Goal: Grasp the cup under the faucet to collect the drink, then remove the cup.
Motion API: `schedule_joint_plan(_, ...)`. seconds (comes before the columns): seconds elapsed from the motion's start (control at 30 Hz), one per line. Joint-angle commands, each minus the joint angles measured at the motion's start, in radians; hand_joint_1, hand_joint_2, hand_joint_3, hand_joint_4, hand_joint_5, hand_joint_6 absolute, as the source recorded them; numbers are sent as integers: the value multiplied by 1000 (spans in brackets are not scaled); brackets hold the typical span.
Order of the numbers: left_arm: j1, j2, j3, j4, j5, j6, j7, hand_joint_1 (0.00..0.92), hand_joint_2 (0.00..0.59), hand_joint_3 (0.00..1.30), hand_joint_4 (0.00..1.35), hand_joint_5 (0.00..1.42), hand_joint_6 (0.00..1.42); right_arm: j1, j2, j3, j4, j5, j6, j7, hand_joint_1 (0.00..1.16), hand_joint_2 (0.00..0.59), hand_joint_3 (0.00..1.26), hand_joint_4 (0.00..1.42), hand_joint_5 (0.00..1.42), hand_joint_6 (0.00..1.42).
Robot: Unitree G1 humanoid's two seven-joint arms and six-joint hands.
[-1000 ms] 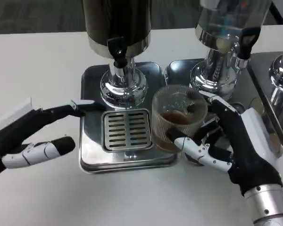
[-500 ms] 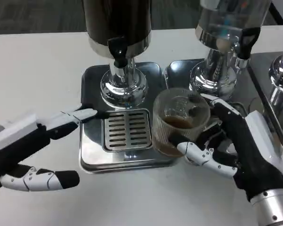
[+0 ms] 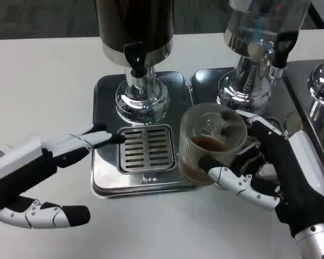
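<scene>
1. Gripping a ribbed clear plastic cup holding brown liquid: right hand, beside the slotted steel drip tray.
2. Left hand spread, holding nothing, fingertips at the tray's left edge.
3. Black-handled faucet on a chrome dispenser.

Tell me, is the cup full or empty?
Partly full. The clear cup in the right hand has brown drink only at its bottom; above that it is clear.

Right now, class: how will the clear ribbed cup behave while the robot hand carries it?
The cup looks like thin clear plastic, so it probably flexes if squeezed. Brown drink sits low inside, so it is likely light but may slosh. Held by the right robot hand with its rim tilted, it could spill.
</scene>
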Motion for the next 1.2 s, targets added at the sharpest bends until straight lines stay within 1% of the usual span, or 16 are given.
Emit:
schedule_joint_plan(0.03,23,23,-10,-27,-13,-12,18,0,117,105,0,0,156,6,5,-7,-48,14,-13,-3,592,284,521,645,765,897)
schedule_joint_plan(0.27,47,27,-17,-53,-21,-23,29,0,117,105,0,0,156,19,5,-11,-61,15,-18,-1,594,284,524,645,765,902)
schedule_joint_plan(0.67,68,37,-21,-71,-35,-23,28,0,117,105,0,0,156,18,8,-11,-55,19,-25,-4,595,284,525,645,777,903)
schedule_joint_plan(0.9,82,43,-16,-76,-42,-22,33,0,117,105,0,0,156,14,5,-14,-50,24,-29,-3,641,277,525,645,783,903)
schedule_joint_plan(1.2,83,44,-20,-76,-49,-20,32,0,115,105,0,0,156,18,2,-14,-51,32,-33,-3,650,276,525,645,783,923)
